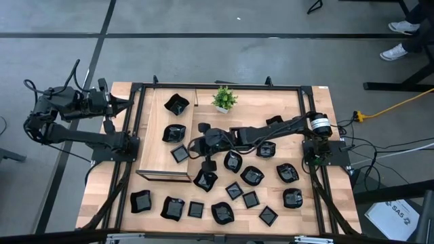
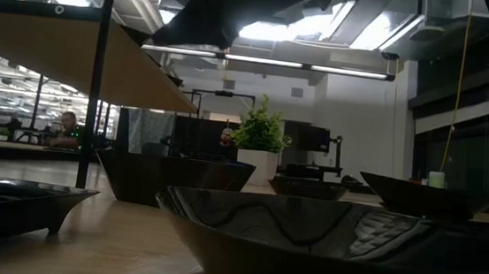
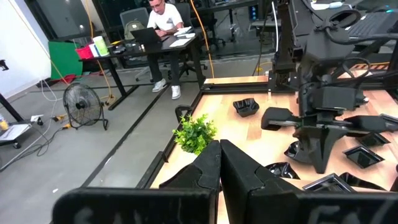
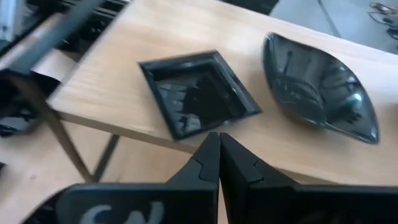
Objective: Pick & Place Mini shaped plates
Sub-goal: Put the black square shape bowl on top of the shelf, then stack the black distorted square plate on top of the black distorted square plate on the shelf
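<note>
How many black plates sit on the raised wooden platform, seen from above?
3. A wavy plate lies at the platform's end nearest the plant, a rounded plate mid-platform, and a square plate at the other end, by the right gripper. None seems hidden there.

High view looks straight down; low view sits at surface (image 1: 224,200) level; both share the plant (image 1: 224,99), frame centre.

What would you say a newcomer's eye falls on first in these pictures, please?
Probably the scatter of mini shaped plates, glossy black dishes strewn over the near half of the table. Next, the right gripper, fingers shut, stretched across to the raised wooden platform, where three plates already sit. The small green potted plant stands out at the far edge.
</note>
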